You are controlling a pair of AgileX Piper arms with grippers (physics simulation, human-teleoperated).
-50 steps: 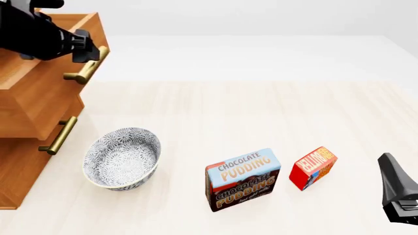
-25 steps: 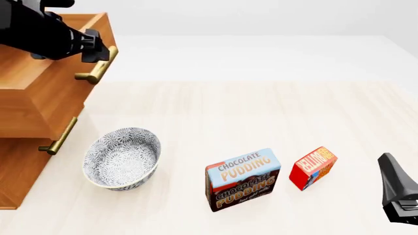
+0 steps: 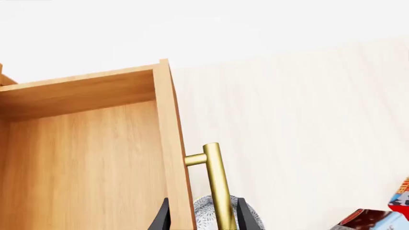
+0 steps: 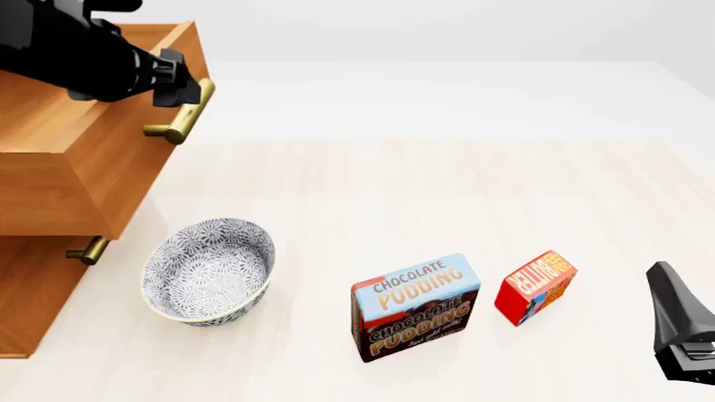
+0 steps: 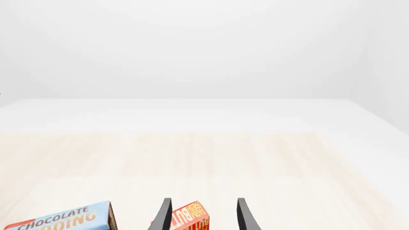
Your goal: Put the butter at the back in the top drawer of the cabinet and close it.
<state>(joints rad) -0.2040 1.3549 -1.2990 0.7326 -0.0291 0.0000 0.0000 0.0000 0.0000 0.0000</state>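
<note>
1. Fingers of the left gripper (image 3: 199,218) are straddling the brass handle (image 4: 181,111) of the top drawer (image 4: 79,142), closed around the bar as far as the left wrist view shows.
2. Top drawer is sliding further out of the cabinet (image 4: 33,276) than half a second ago; its handle is sitting more to the right in the front view, and the drawer front is now overhanging the middle drawer's handle (image 4: 87,250).
3. Drawer interior (image 3: 76,158) is showing bare wood, so it is opening wide enough to take the box, by my judgement.
4. Right gripper (image 5: 202,215) is hovering unmoved at the counter's (image 4: 447,193) near right, its fingers spread apart with nothing between them.
5. Butter (image 4: 537,286) is standing on the counter just right of the Chocolate Pudding box (image 4: 416,306), well apart from the cabinet, not yet picked.
6. Patterned bowl (image 4: 208,270) is sitting near the cabinet, below the drawer front.
</note>
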